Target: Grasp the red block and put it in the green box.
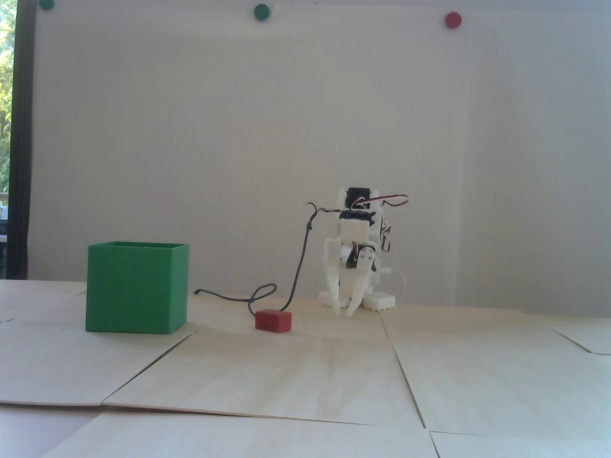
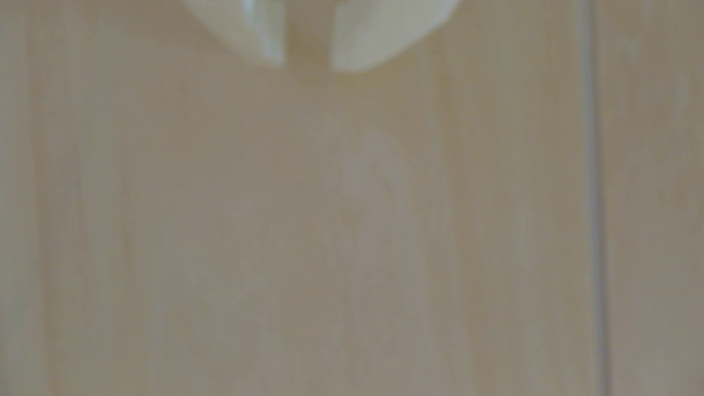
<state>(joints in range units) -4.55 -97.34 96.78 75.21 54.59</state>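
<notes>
The red block lies on the pale wooden table, just right of the green box, which stands upright at the left with its top open. My white gripper hangs folded in front of the arm's base, fingertips pointing down close to the table, about a block's width or two to the right of the red block and farther back. Its jaws are drawn together with only a narrow slit and hold nothing. In the wrist view the gripper shows at the top edge over bare wood; block and box are out of that view.
A dark cable loops from the arm down to the table behind the red block. The table is made of wooden panels with seams. A white wall with round green and red dots stands behind.
</notes>
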